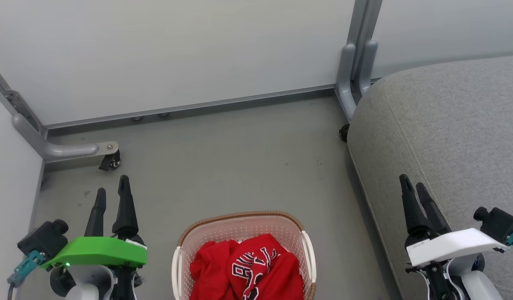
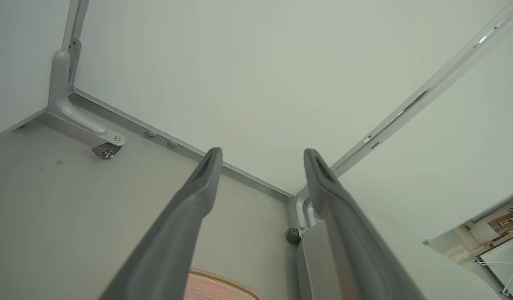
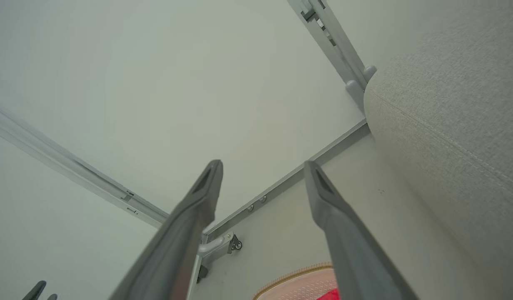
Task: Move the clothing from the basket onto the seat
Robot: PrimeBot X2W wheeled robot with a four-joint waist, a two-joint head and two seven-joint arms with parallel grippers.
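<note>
The clothing [image 1: 246,271], red fabric with white-edged black lettering, lies bunched inside the basket [image 1: 240,221], a white perforated tub with a brown woven rim, at the bottom middle of the head view. The grey upholstered seat [image 1: 448,125] stands to its right. My left gripper [image 1: 112,186] hangs open and empty left of the basket, fingers pointing level at the partition ahead. My right gripper [image 1: 411,186] is open and empty over the seat's front edge. The basket rim [image 2: 223,281] peeks between the left fingers, and in the right wrist view the basket rim [image 3: 298,277] and a sliver of clothing [image 3: 329,296] show.
Pale partition walls [image 1: 177,54] with grey frame posts close the back and left. A caster foot [image 1: 108,160] sticks out at the left corner and another post base [image 1: 352,83] stands by the seat. Grey floor [image 1: 231,166] lies ahead of the basket.
</note>
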